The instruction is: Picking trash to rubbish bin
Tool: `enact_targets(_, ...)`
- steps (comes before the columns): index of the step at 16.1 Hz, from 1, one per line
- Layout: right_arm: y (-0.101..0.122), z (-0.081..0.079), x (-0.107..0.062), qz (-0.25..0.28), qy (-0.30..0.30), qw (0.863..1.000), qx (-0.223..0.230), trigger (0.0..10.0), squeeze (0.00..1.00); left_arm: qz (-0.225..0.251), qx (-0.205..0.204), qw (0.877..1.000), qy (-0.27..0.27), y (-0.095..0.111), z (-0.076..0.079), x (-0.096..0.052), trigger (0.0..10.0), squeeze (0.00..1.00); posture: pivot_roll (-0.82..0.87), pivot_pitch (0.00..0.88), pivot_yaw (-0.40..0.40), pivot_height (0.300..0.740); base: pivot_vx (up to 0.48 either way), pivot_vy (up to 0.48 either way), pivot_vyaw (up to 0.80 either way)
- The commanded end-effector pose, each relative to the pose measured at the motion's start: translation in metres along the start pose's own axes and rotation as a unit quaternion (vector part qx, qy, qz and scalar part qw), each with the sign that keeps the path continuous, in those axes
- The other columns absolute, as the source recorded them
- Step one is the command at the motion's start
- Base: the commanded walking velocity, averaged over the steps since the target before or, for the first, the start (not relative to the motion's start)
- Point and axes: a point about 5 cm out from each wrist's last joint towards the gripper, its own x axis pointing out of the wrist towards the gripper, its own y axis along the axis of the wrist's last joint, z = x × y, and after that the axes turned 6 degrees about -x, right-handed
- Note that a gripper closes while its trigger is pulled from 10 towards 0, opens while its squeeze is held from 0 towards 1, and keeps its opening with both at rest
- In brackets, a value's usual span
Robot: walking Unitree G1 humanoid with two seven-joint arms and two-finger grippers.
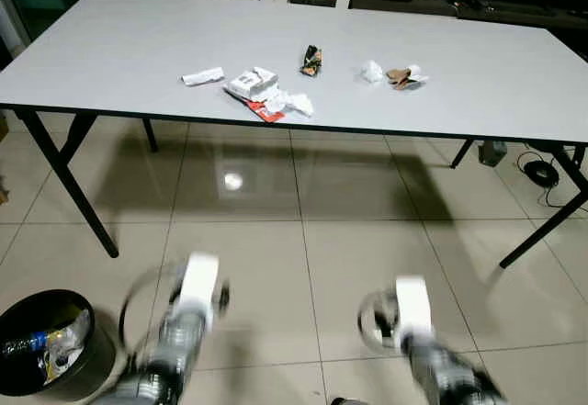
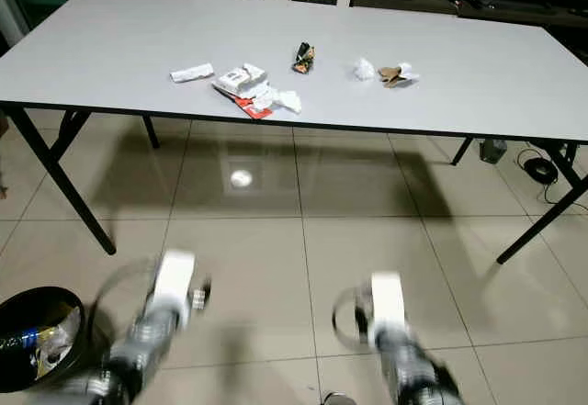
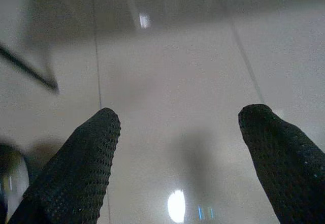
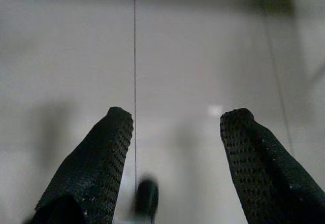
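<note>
Grey desk (image 1: 119, 56) carries scattered wrappers (image 1: 268, 93); left gripper (image 3: 177, 132) and right gripper (image 4: 175, 132) both spread, empty, over floor tiles (image 1: 349, 267).

Head cameras, pair: high, facing forward and down; both take in the counter (image 1: 138, 47) at mid distance, the tiled floor (image 1: 303, 240) and the bin (image 1: 46, 345) at lower left, with the right eye slightly offset. Wrist cameras, two: high above the floor, looking along spread jaws; surroundings blurred, possibly a counter leg (image 3: 28, 69).
</note>
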Motion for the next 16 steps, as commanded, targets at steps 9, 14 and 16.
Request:
enact_targets(9, 0.146, 0.031, -0.006, 0.311, -0.064, 0.948, 0.025, 10.0, 0.0, 0.287, -0.012, 0.958, 0.008, 0.145, -0.006, 0.003, 10.0, 0.0, 0.0, 0.066, -0.034, 0.74, 0.243, 0.0, 0.0)
enact_targets(14, 0.182, 0.03, -0.019, 0.389, -0.075, 0.917, 0.046, 10.0, 0.0, 0.366, -0.007, 0.93, -0.012, 0.184, 0.004, -0.008, 10.0, 0.0, 0.0, 0.067, -0.035, 0.74, 0.324, 0.0, 0.0)
enact_targets(16, 0.185, 0.028, -0.019, 0.388, -0.071, 0.917, 0.057, 10.0, 0.0, 0.371, -0.007, 0.928, -0.018, 0.188, 0.006, -0.01, 10.0, 0.0, 0.01, 0.067, -0.034, 0.74, 0.351, 0.0, -0.4)
